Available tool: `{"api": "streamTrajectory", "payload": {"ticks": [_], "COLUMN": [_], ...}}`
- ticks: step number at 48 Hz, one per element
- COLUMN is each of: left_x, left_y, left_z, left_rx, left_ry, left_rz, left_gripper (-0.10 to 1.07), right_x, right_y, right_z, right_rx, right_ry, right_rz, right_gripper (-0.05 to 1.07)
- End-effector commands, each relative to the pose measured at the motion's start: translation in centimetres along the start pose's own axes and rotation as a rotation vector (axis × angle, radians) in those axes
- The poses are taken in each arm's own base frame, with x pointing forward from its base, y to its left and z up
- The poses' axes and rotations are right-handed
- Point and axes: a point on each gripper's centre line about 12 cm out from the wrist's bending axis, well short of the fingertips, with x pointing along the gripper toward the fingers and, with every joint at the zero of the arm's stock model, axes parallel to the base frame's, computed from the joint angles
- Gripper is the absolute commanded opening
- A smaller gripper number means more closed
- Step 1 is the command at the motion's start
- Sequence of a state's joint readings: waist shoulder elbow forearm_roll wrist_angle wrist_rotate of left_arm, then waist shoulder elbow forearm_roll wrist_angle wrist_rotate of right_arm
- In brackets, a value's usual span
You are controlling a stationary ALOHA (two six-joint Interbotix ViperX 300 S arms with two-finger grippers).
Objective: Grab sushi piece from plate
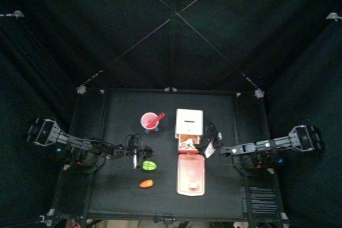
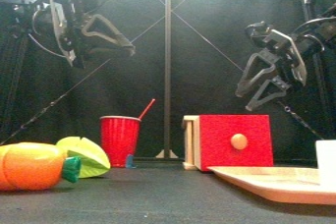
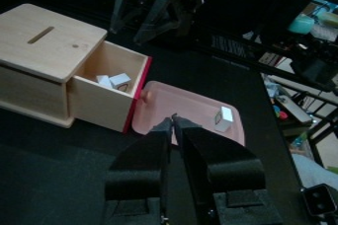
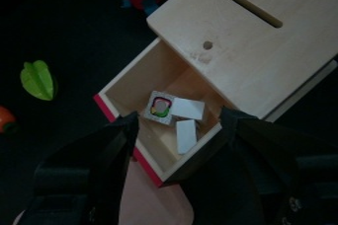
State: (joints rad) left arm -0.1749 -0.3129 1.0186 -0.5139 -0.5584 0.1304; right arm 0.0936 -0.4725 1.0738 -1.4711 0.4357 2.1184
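Observation:
The long pale-pink plate (image 1: 191,175) lies at the table's front middle, one end against the cream wooden box (image 1: 189,122). In the left wrist view a small white sushi piece (image 3: 226,116) lies on the plate (image 3: 185,106). The box's red-fronted drawer (image 4: 169,91) is open and holds three sushi pieces (image 4: 165,108). My right gripper (image 4: 181,135) is open and empty, hovering just right of the box and drawer. My left gripper (image 3: 172,138) is shut and empty, raised left of the plate. In the front view both grippers, left (image 2: 102,36) and right (image 2: 269,76), hang high.
A red cup (image 1: 150,121) with a straw stands left of the box. A green toy (image 1: 148,164) and an orange toy (image 1: 144,184) lie left of the plate. In the front view a white item (image 2: 325,161) stands on the plate's right end.

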Motion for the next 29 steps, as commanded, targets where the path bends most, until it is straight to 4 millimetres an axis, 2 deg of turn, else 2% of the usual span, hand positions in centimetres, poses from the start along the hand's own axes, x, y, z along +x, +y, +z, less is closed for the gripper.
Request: {"api": "streamTrajectory", "payload": {"ticks": [1,11,20,29], "left_x": [0.3,0.3,0.3,0.3], "left_y": [-0.4,-0.3,-0.3,-0.3], "left_z": [1.1,0.9,0.9,0.9], "left_rx": [0.000,0.001,-0.002,-0.005], "left_ry": [-0.035,-0.031,-0.030,-0.029], "left_rz": [-0.009,-0.007,-0.007,-0.005], "left_gripper": [0.56,0.56,0.56,0.56], "right_x": [-0.3,-1.1,-1.9,-1.7], "right_y": [0.9,3.5,5.8,7.0], "right_z": [0.1,-1.5,-5.2,-8.0], "right_rx": [-0.004,-0.048,-0.166,-0.247], "right_ry": [0.002,0.084,0.229,0.335], "right_rz": [0.040,0.198,0.365,0.416], "right_gripper": [0.97,0.97,0.97,0.97]}}
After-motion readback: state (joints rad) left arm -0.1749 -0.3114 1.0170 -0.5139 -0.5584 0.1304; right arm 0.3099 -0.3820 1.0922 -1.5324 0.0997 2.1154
